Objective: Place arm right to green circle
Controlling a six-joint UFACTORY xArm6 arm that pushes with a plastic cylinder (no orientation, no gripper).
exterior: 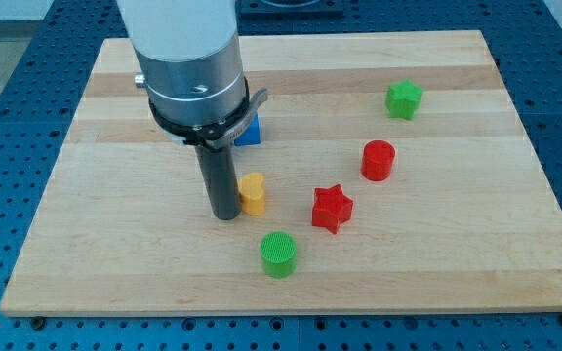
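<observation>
The green circle (279, 253) is a short green cylinder near the board's bottom edge, just left of centre. My tip (226, 215) is at the end of the dark rod, up and to the left of the green circle, apart from it. The tip stands right beside the left side of a yellow block (252, 193), touching or nearly touching it.
A red star (332, 208) lies right of the yellow block. A red cylinder (379, 160) is further up right. A green star-like block (404, 99) is at the upper right. A blue block (250, 132) is partly hidden behind the arm. The wooden board (476, 253) has blue perforated table around it.
</observation>
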